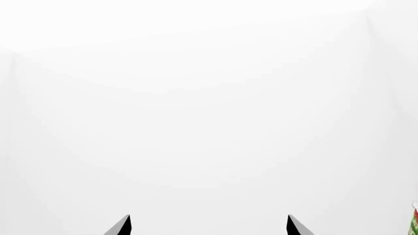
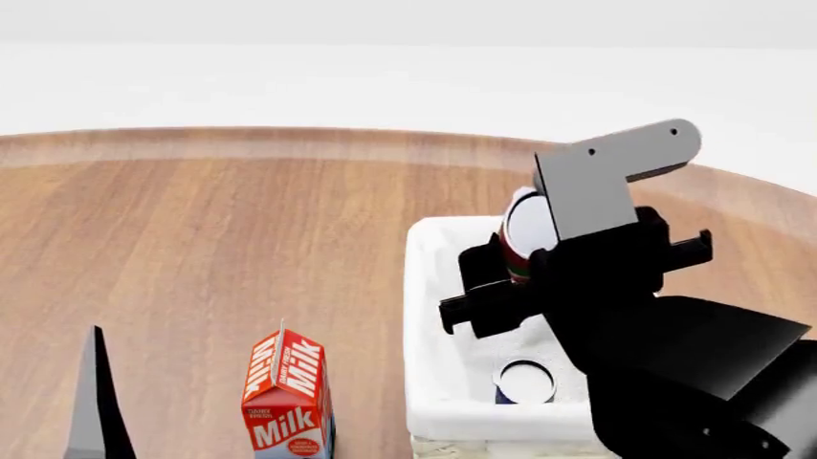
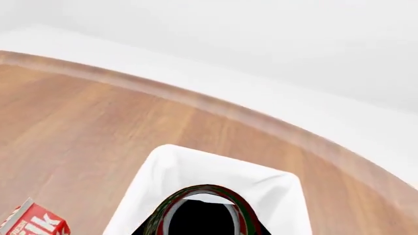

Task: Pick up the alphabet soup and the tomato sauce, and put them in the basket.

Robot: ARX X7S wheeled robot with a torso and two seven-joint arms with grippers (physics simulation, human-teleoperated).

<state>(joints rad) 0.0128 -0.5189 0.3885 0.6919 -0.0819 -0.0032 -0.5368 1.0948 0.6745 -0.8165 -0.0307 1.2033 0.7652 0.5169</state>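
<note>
The tomato sauce (image 2: 518, 234) is held clamped in the right gripper (image 2: 537, 273) right above the basket (image 2: 428, 316), alphabet soup (image 2: 525, 382) already dropped inside, so probably just lowering and letting go is needed.

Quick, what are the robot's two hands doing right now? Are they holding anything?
Left gripper: open, holding nothing.
Right gripper: shut on the tomato sauce, held above the basket.
</note>
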